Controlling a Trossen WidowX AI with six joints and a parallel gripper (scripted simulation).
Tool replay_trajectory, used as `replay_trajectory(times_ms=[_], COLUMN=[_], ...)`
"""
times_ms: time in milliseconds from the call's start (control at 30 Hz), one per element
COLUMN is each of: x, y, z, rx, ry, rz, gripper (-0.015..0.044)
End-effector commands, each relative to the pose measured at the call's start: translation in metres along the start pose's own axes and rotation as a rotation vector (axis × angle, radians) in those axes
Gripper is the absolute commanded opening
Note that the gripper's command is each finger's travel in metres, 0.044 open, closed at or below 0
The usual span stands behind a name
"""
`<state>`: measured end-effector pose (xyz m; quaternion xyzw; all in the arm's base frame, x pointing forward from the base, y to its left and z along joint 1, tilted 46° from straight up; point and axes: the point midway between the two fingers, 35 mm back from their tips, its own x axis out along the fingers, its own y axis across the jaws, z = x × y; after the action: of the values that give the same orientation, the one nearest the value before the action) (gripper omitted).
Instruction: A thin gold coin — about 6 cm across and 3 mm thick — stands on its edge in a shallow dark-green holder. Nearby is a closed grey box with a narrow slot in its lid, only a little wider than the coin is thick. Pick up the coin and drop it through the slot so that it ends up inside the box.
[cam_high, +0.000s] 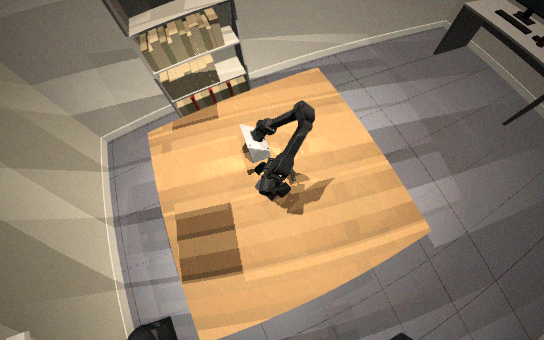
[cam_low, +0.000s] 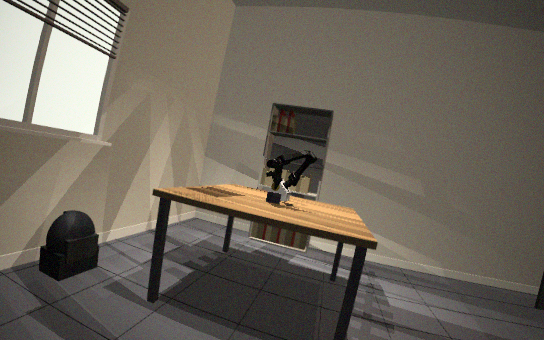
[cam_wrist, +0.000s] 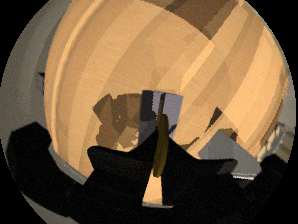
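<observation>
My gripper (cam_wrist: 158, 133) (cam_low: 275, 186) is shut on the gold coin (cam_wrist: 161, 142), which stands on edge between the fingertips. The closed grey box (cam_wrist: 172, 106) (cam_low: 273, 198) lies just beyond and below the fingers. Its narrow dark slot (cam_wrist: 161, 103) runs nearly in line with the coin in the wrist view, and the coin's far end overlaps the near part of the slot there. Whether the coin touches the lid cannot be told. In the top view the arm hides the box. The dark-green holder (cam_high: 294, 176) is not in view.
The arm's pale base plate (cam_high: 253, 142) (cam_wrist: 226, 150) stands on the wooden table (cam_high: 320, 250) (cam_low: 230, 207), close to the gripper. Dark shadows lie across the table top. A bookshelf (cam_high: 229, 68) stands beyond the table's edge.
</observation>
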<state>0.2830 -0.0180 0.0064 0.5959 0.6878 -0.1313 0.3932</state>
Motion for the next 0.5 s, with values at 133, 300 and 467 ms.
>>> replay_trajectory(times_ms=[133, 300, 467], x=[0.0039, 0.0062, 0.0084], y=[0.0005, 0.0004, 0.0004], z=[-0.0003, -0.0002, -0.0002], rx=[0.004, 0.003, 0.003], ry=[0.002, 0.002, 0.002], rz=[0.004, 0.004, 0.004], gripper=[0.0, 0.0, 0.0])
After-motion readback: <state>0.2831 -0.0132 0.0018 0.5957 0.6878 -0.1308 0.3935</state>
